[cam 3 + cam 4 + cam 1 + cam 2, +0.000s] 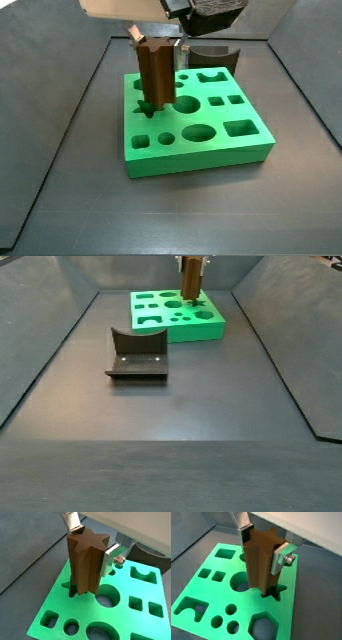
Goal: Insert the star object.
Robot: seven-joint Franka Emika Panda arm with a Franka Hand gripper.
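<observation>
The end effector point(93, 541) is closed on the upper part of the star object point(85, 562), which stands upright with its lower end above the green block, near the star-shaped hole point(272, 592); how high it sits is hard to judge. The fixture point(136, 356) rests on the dark tabletop point(174, 426), apart from the block. No readable writing or labels appear on any surface.

One tall dark-brown star-shaped ridged peg point(156, 72) is seen, clamped between the two flat silver fingers point(111, 555) of the single gripper point(93, 542) above the block. One bright green block point(201, 150) is counted near the far edge, with about twelve shaped holes visible in a side view. One dark L-shaped fixture point(136, 354) is present.
</observation>
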